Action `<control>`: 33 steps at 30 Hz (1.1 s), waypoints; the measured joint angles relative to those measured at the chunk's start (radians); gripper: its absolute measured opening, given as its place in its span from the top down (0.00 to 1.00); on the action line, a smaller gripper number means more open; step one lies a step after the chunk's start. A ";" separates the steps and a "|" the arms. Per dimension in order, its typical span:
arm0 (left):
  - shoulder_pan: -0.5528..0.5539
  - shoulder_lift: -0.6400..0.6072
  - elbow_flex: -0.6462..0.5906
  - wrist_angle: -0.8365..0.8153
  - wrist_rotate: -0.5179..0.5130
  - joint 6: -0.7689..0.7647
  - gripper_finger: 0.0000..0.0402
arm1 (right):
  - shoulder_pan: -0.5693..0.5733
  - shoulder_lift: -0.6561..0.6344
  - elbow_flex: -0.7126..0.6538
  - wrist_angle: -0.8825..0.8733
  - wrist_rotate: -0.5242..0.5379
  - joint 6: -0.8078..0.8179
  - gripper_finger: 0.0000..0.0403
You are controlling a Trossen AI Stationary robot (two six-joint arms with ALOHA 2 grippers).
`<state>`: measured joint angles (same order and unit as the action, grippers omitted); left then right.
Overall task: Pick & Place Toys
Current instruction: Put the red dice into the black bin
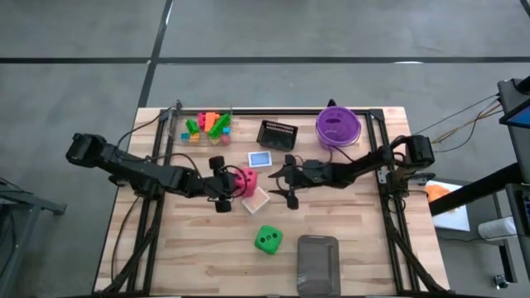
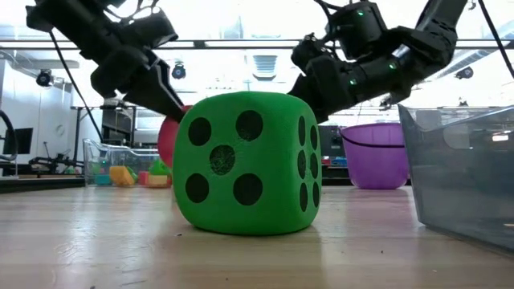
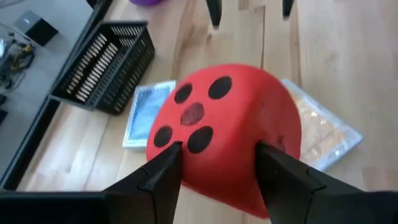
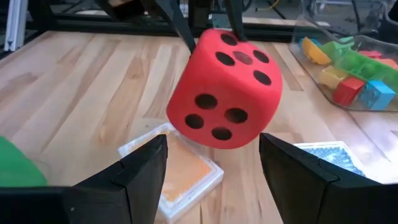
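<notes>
My left gripper (image 1: 230,184) is shut on the red dotted die (image 1: 245,182) near the table's middle; the die also shows in the left wrist view (image 3: 224,130) and the right wrist view (image 4: 227,87). My right gripper (image 1: 281,184) is open and empty just right of the die, its fingers pointing at it (image 4: 212,149). The green die (image 1: 267,240) sits flat on the table nearer the front. An orange picture card (image 4: 186,171) lies under the red die, and a blue card (image 1: 261,159) lies behind it. Bright bricks (image 1: 209,126) lie in a clear tray at the far left. My left gripper pinches the red die between its two fingers (image 3: 165,165), on two opposite sides (image 3: 186,146). The fingers slant down at it from the table's left. The die is tilted and lifted clear of the table, above the orange card.
A black mesh basket (image 1: 277,134) and a purple bowl (image 1: 338,126) stand at the far side. A grey see-through bin (image 1: 319,263) stands at the near edge, right of the green die. Bare wood shows at the near left and near right.
</notes>
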<state>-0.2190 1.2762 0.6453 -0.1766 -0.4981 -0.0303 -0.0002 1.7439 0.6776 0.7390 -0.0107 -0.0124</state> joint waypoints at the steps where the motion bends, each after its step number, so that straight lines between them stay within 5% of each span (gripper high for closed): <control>1: -0.003 0.000 0.005 0.000 -0.004 0.000 0.53 | 0.000 0.000 0.014 -0.021 0.000 0.000 0.38; 16: -0.007 -0.002 0.003 -0.004 -0.016 -0.012 0.82 | 0.003 0.052 0.153 -0.118 0.011 -0.070 0.37; 22: -0.012 -0.021 0.006 -0.041 -0.078 0.009 0.83 | 0.019 0.130 0.241 -0.154 0.000 -0.077 0.37; 27: -0.022 -0.093 0.057 -0.319 -0.100 -0.106 0.83 | 0.038 0.153 0.260 -0.159 -0.028 -0.078 0.37; 33: -0.034 -0.163 0.064 -0.438 0.048 -0.162 0.78 | 0.046 0.154 0.260 -0.185 -0.039 -0.079 0.37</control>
<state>-0.2527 1.1135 0.7096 -0.6144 -0.4499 -0.1921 0.0456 1.8977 0.9379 0.5536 -0.0494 -0.0918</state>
